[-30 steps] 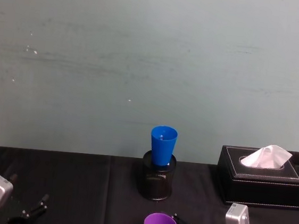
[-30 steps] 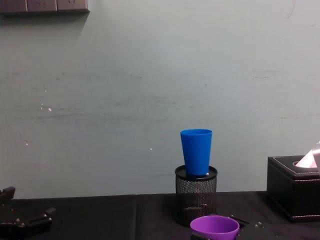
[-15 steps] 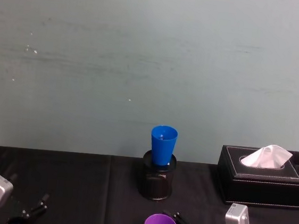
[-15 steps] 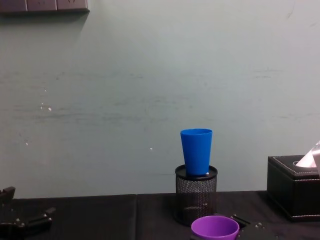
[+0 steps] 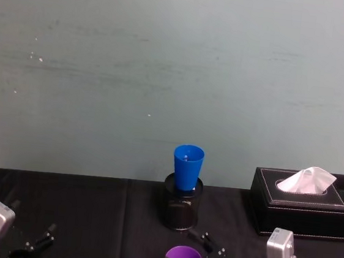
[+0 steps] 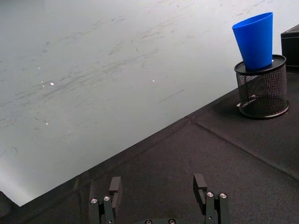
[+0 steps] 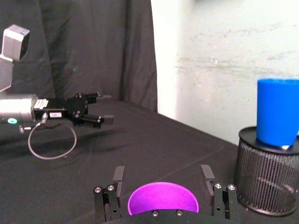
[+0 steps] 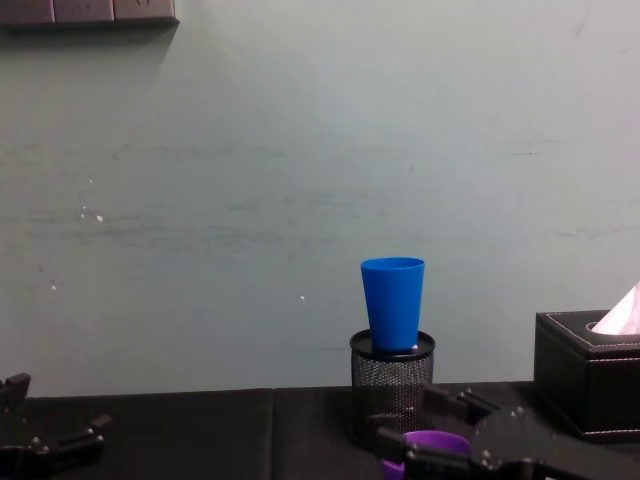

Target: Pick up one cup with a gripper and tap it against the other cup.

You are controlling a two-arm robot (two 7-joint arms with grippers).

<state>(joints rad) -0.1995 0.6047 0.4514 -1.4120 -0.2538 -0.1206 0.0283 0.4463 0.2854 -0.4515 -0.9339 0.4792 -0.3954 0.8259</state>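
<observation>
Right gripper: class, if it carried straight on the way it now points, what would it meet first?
Probably the wall or dark curtain at the far left, beyond the purple cup between the right gripper fingers; depth is unclear.

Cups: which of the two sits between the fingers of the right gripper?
The purple cup, low at the table's near edge, with the right gripper open around it. The blue cup stands apart, upright in the black mesh pen holder.
</observation>
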